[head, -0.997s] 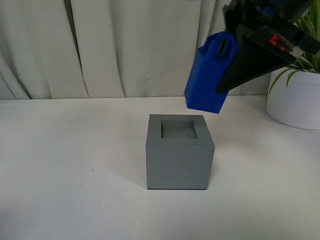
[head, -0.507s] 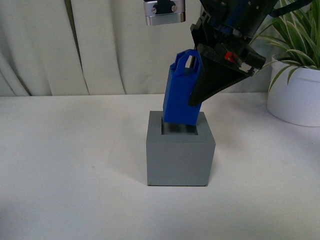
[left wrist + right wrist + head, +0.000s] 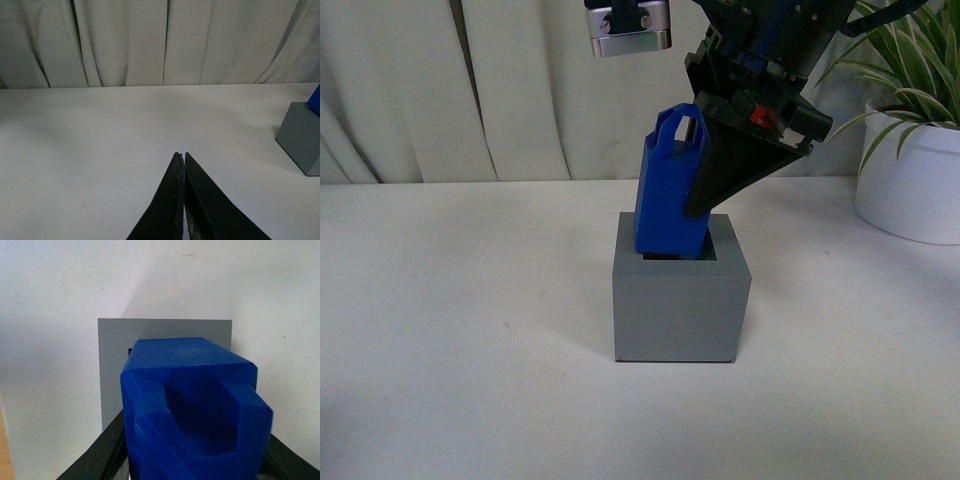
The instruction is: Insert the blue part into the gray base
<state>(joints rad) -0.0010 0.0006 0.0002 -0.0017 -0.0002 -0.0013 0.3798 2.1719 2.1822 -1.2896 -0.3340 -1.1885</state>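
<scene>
The gray base [image 3: 680, 305] stands on the white table in the middle of the front view. My right gripper [image 3: 705, 195] is shut on the blue part [image 3: 665, 195] and holds it tilted, its lower end at or just inside the base's square recess. In the right wrist view the blue part [image 3: 192, 405] fills the picture between my black fingers [image 3: 100, 452], with the gray base [image 3: 112, 350] beneath it. My left gripper [image 3: 182, 155] is shut and empty over bare table; the gray base [image 3: 301, 142] and a sliver of the blue part [image 3: 315, 100] lie off to one side.
A white pot [image 3: 915, 190] with a green plant stands at the back right of the table. A pale curtain [image 3: 520, 90] hangs behind the table. A silver camera block [image 3: 628, 28] shows at the top.
My right gripper has carried the blue part leftward and down, from beside and above the base to its recess. The base has not moved.
</scene>
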